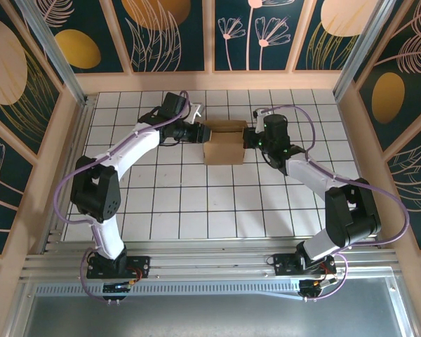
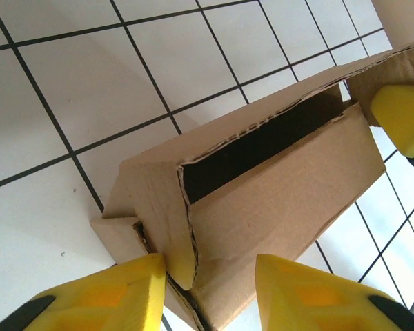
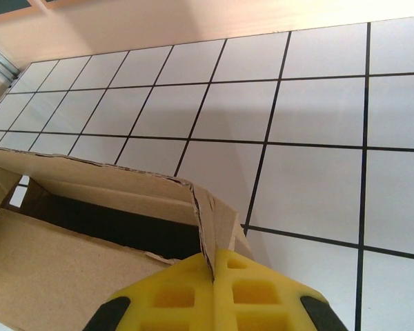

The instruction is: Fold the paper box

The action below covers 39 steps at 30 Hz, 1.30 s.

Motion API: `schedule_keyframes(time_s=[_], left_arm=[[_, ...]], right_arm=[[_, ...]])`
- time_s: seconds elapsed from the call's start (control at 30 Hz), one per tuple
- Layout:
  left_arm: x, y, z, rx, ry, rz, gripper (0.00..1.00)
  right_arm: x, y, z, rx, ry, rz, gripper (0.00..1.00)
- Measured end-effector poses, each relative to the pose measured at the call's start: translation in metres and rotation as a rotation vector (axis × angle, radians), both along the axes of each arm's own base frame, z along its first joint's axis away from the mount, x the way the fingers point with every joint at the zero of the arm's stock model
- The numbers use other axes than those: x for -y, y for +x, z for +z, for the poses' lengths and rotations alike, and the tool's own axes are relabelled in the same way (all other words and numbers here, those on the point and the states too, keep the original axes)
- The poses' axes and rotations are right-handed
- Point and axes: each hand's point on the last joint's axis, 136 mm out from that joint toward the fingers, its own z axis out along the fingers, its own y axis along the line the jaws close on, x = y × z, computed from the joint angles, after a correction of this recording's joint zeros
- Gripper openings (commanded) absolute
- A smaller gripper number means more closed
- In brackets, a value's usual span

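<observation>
Paper box [image 1: 224,142], plain brown die-cut cardboard, half-formed, at far centre of white gridded table [image 1: 168,196], between both grippers. Pinched at right end wall by right gripper [image 3: 214,265], pads pressed onto cardboard. Straddled at left end by left gripper [image 2: 207,265], with jaws spread. Advised: steady right pinch, tuck left flap inward along crease. Ample bare tile nearside; wooden back rail [image 1: 210,83] close beyond.

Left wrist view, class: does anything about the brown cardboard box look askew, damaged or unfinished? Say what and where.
Yes. The brown cardboard box is not squared up: a dark slot gapes between its top flap and front panel, and at its near end a small flap sticks out loose beside a ragged cut edge.
</observation>
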Motion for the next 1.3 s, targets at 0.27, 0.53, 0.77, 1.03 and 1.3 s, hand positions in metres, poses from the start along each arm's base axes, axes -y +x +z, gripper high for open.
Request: schedule_keyframes(time_s=[0.27,0.53,0.77,1.03,1.3], left_arm=[[-0.015,-0.012,0.044,0.067,-0.032,0.071,0.4],[-0.036,0.01,0.077,0.05,-0.108,0.317,0.34],[-0.008,0.024,0.046,-0.129,-0.268,0.343,0.37],[-0.01,0.024,0.032,-0.158,-0.26,0.373,0.37],[-0.02,0.026,0.022,-0.132,-0.194,0.402,0.38]], right_arm=[[-0.002,-0.001,0.0,0.001,0.0,0.005,0.05],[-0.005,-0.005,0.0,0.004,-0.003,0.016,0.04],[-0.01,-0.009,0.0,0.01,-0.007,0.029,0.04],[-0.011,-0.013,0.0,0.024,-0.019,0.032,0.11],[-0.007,-0.029,-0.007,-0.015,-0.018,0.033,0.29]])
